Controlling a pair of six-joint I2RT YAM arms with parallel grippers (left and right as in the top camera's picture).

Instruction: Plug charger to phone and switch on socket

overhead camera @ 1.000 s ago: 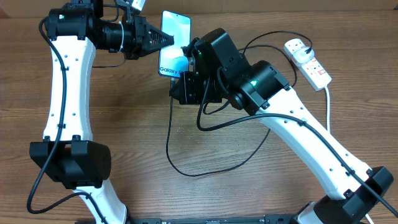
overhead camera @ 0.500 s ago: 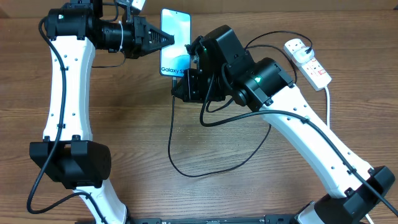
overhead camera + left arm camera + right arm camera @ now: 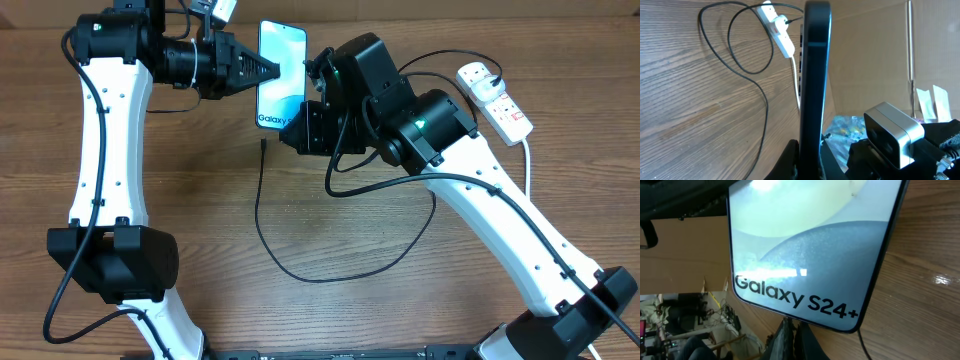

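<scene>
Right now my left tool (image 3: 270,70) pinches the phone (image 3: 284,55) by one long edge, screen facing up. My right tool (image 3: 790,339) is pressed together just under the phone's lettered end; whether it holds anything I cannot tell. Below the phone the charger (image 3: 262,215) loops across the desk (image 3: 200,220), and the socket (image 3: 497,100) lies well to the phone's right.

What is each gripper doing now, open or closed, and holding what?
Left gripper: closed, holding the phone.
Right gripper: closed at the phone's lower end; whether it holds anything cannot be told.
</scene>
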